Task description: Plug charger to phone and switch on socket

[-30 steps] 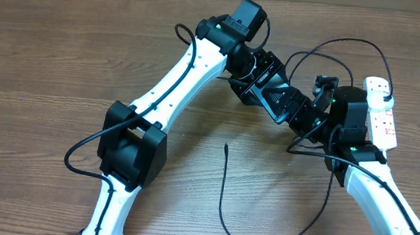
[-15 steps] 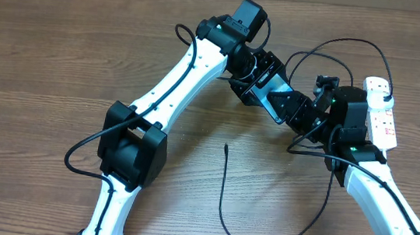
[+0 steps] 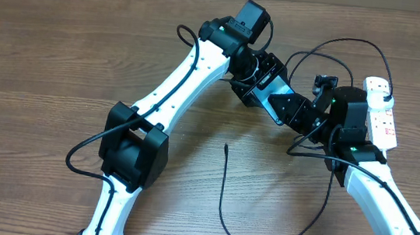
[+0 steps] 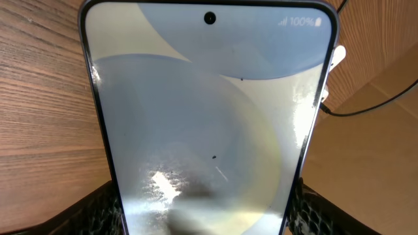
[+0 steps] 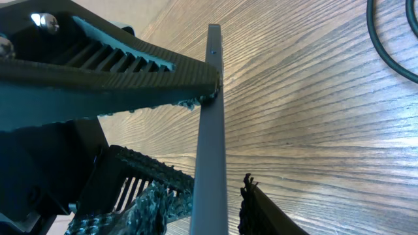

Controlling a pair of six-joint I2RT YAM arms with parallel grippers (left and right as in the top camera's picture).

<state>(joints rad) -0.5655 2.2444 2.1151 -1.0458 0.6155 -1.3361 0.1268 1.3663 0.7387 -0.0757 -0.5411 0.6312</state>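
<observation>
Holding the slim, dark-edged smartphone with the pale blue screen [image 4: 209,117] off the wood, your left gripper [image 4: 204,217] was clamped on its two long sides, right of centre in the overhead view. Your right gripper [image 5: 208,212] straddled the smartphone's thin edge. Bare wood showed between one pad and that edge, so I judged it parted, not gripping.

The step in hand looked like passing the smartphone from the left gripper to the right. The long thin black charger cable [image 3: 223,189] lay loose, its small connector tip [image 3: 226,146] on the brown wooden table [image 3: 60,55] at lower centre, apart from both grippers. The next move called for you to close the right gripper on the smartphone, free the left gripper, pinch the cable just behind the tip, and line it up with the port. The switch on the small white rectangular power strip [image 3: 382,116] came after that.

Room was tight at the right. The cable looped around your right arm, and the power strip sat beside it near the frame's right edge. The left half of the table lay open.
</observation>
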